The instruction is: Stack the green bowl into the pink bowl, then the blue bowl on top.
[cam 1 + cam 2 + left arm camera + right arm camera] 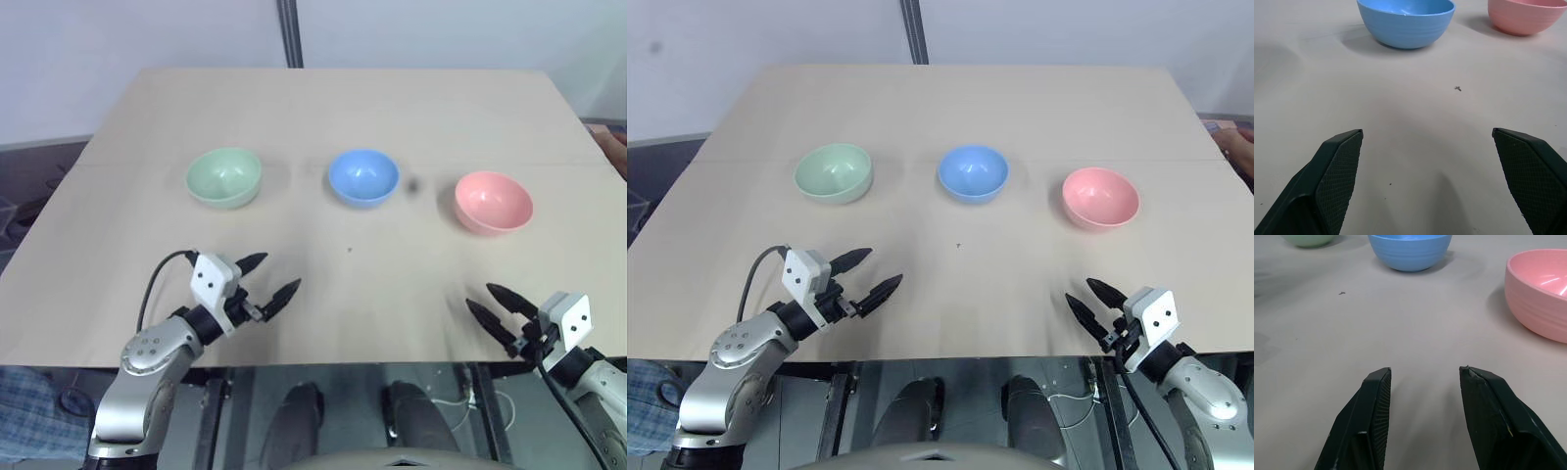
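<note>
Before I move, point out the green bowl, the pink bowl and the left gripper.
green bowl (224,177): left eye view, on its inner hollow.
pink bowl (494,202): left eye view, on its inner hollow.
left gripper (270,278): left eye view, midway between its two black fingertips, which stand apart.

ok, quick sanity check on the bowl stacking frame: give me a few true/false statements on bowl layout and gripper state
1. The blue bowl sits between the green bowl and the pink bowl on the table. True.
2. The green bowl is already nested in the pink bowl. False: all three bowls stand apart, nothing stacked.
3. The left gripper is open and holds nothing. True.
4. The right gripper is shut on the pink bowl. False: its fingers are parted and empty, short of the bowl, near the table's front edge.
5. The pink bowl is the one on the robot's left. False: it is on the right; the green bowl is on the left.
</note>
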Available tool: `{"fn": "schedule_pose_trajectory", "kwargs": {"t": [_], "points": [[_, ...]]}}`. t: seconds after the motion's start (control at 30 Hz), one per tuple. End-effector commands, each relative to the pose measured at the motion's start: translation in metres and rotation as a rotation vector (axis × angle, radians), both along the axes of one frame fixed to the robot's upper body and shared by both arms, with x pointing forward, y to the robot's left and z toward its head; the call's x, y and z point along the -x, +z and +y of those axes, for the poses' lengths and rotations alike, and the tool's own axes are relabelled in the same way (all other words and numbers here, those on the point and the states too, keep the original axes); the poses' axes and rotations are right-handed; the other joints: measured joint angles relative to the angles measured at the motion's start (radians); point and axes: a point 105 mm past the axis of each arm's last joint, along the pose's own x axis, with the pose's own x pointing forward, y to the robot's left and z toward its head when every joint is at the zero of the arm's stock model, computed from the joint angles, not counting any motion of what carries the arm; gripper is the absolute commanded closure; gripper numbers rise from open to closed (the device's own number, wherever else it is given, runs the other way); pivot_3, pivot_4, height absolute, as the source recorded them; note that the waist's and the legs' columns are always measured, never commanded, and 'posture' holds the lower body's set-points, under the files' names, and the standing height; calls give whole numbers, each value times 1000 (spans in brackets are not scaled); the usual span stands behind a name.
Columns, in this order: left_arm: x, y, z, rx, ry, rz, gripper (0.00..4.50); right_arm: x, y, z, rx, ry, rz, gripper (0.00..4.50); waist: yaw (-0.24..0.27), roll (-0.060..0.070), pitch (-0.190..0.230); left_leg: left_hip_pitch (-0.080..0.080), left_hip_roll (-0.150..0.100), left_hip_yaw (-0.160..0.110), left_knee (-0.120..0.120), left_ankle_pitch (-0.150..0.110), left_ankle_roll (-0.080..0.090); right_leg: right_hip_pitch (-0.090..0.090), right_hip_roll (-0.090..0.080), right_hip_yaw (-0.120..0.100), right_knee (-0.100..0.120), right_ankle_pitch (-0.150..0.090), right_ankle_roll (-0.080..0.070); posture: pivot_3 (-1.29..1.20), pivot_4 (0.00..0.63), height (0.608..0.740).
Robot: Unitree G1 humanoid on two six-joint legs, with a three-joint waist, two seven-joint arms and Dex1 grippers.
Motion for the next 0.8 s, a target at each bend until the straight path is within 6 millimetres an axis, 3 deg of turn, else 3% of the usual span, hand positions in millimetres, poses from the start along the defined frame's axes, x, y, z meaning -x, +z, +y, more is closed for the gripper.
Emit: {"fn": "schedule_pose_trajectory", "kwargs": {"t": [0.03,0.8], "points": [[0,15,-6,17,-31,-59,0,1,4,0,12,8,-33,2189,0,0,0,0,0,0,0,0,0,0,0,0,0,0,0,0,150,740],[1,18,-12,70,-60,-32,0,0,1,0,5,11,-14,2189,1,0,0,0,0,0,0,0,0,0,0,0,0,0,0,0,150,740]]}}
